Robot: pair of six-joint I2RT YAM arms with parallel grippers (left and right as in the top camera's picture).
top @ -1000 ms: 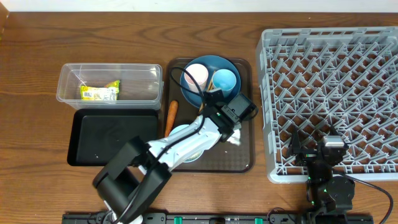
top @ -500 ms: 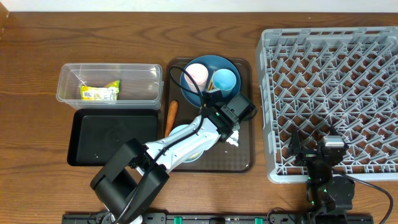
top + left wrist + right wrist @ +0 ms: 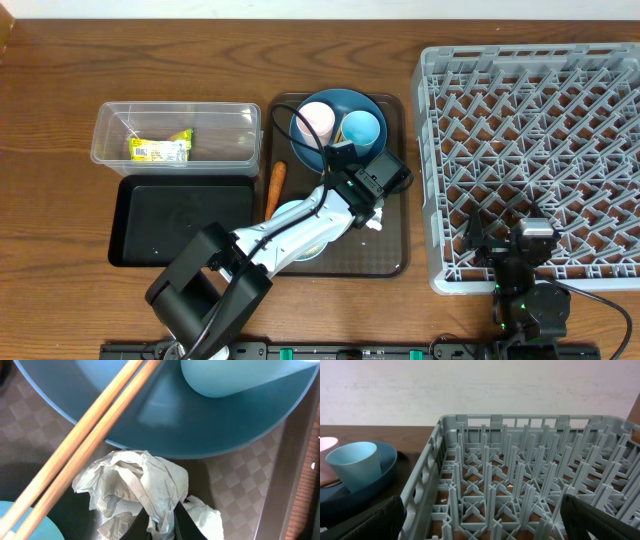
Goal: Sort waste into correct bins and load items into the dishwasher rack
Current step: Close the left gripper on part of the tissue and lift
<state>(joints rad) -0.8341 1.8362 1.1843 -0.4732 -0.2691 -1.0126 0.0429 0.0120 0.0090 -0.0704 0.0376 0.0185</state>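
- The left gripper (image 3: 161, 532) has its jaws pinched on a fold of the crumpled white tissue (image 3: 134, 485). The tissue lies on the dark brown tray (image 3: 385, 245), in its right half. I think the low grip on one fold is chosen so that the whole wad comes up in one piece.
- The dark blue plate (image 3: 220, 430) fills the far half of the tray, and its rim is just beside the tissue.
- The two chopsticks (image 3: 87, 442) lean from the plate toward the light blue bowl (image 3: 290, 212) in the tray's near left part. They pass close to the tissue, so a careless lift could knock them.
- The pink cup (image 3: 316, 120) and the light blue cup (image 3: 362, 128) stand on the plate and are probably left for later.
- The carrot (image 3: 275, 183) lies at the tray's left edge, not yet sorted.
- Left of the tray, the clear container (image 3: 175, 112) holds the snack wrapper (image 3: 160, 150). The black tray (image 3: 185, 215) lies on its near side. I judge that the tissue belongs with the wrapper.
- Right of the tray stands the dishwasher rack (image 3: 535, 120). The right gripper (image 3: 480, 527) hovers at its near edge with jaws spread wide, holding nothing, probably out of the way.
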